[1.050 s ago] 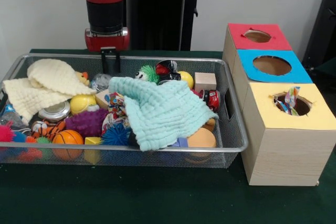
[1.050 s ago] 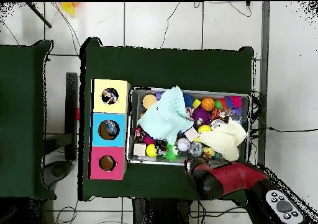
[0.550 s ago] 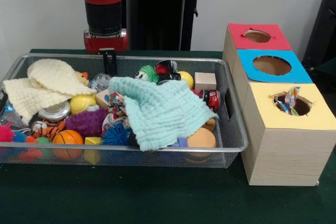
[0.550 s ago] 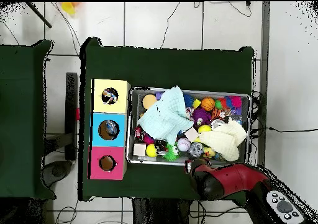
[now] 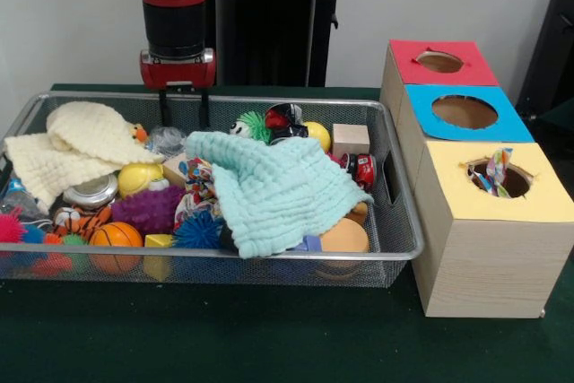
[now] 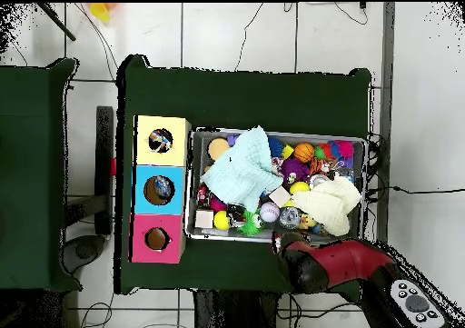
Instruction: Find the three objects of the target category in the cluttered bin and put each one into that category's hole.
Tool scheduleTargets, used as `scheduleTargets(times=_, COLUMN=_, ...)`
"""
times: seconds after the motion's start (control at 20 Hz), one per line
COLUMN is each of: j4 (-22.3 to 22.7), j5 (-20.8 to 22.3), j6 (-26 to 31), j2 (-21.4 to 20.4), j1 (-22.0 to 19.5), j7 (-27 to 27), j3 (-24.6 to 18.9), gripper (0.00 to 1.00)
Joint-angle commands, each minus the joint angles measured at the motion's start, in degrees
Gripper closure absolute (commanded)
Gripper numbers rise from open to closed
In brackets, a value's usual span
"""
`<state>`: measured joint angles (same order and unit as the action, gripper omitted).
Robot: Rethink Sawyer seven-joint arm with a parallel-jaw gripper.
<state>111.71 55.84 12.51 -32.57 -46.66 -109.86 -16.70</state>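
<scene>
Red-cuffed pincer (image 5: 183, 107) | fingers apart | empty | above bin (image 5: 395, 221) rear

The gripper (image 5: 183, 108) has stayed above the bin's (image 5: 269, 101) far rim, jaws now spread apart.

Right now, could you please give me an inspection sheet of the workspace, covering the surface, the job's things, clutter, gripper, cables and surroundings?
Surface: dark green table, bare in front of the bin.
Job's things: wire mesh bin full of toys; beside it a row of boxes, red hole box, blue hole box, yellow hole box with a colourful item sticking out of its hole.
Clutter: light blue cloth draped over the toys; cream cloth at the other end; orange ball, purple spiky ball, wooden cube.
Gripper: gripper over the bin's back edge, fingers apart, holding nothing.
Cables: several on the tiled floor.
Surroundings: second green table; controller.
</scene>
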Motion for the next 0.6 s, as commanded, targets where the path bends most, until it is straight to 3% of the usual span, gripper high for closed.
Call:
scheduleTargets(times=0.05, j4=-5.7, j5=-0.4, j6=0.1, j2=-0.8, j1=-1.2, j7=0.7, j3=-3.1, gripper=0.00)
scheduleTargets(times=0.35, j4=-3.1, j5=-3.8, j6=6.3, j2=-5.3, j1=-5.2, j7=7.3, j3=-7.5, gripper=0.00)
scheduleTargets(times=0.6, j4=-2.0, j5=-5.6, j6=8.7, j2=-6.6, j1=-6.9, j7=9.4, j3=-9.6, gripper=0.00)
